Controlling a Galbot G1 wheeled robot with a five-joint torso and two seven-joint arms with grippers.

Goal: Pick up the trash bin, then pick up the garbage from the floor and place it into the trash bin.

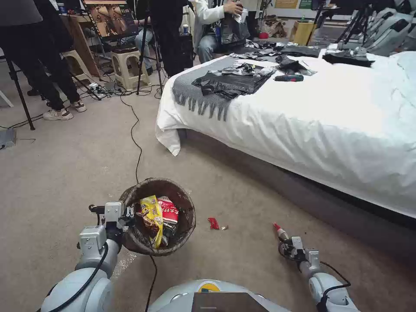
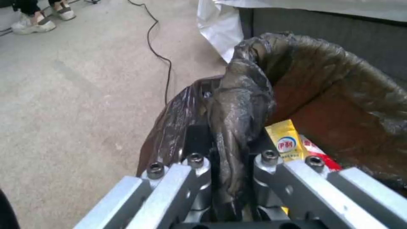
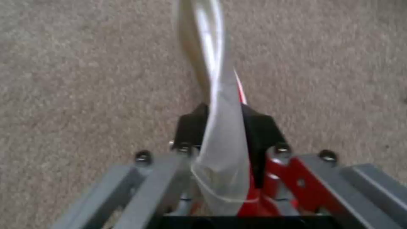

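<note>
The robot's left tool [image 1: 125, 215] is clamped on the near rim of the small round trash bin lined with a crinkled dark brown bag [image 1: 182, 203], holding it tilted above the beige carpet [image 1: 65, 173] with a yellow snack wrapper [image 1: 152, 219] and a red-and-white packet [image 1: 168, 210] showing inside. To the right, low over the carpet near the white-sheeted bed [image 1: 325, 121], the right tool [image 1: 284, 241] pinches a twisted silver-and-red wrapper [image 3: 218, 105]. A small red scrap of wrapper [image 1: 213, 223] lies on the carpet between the bin and the right tool.
</note>
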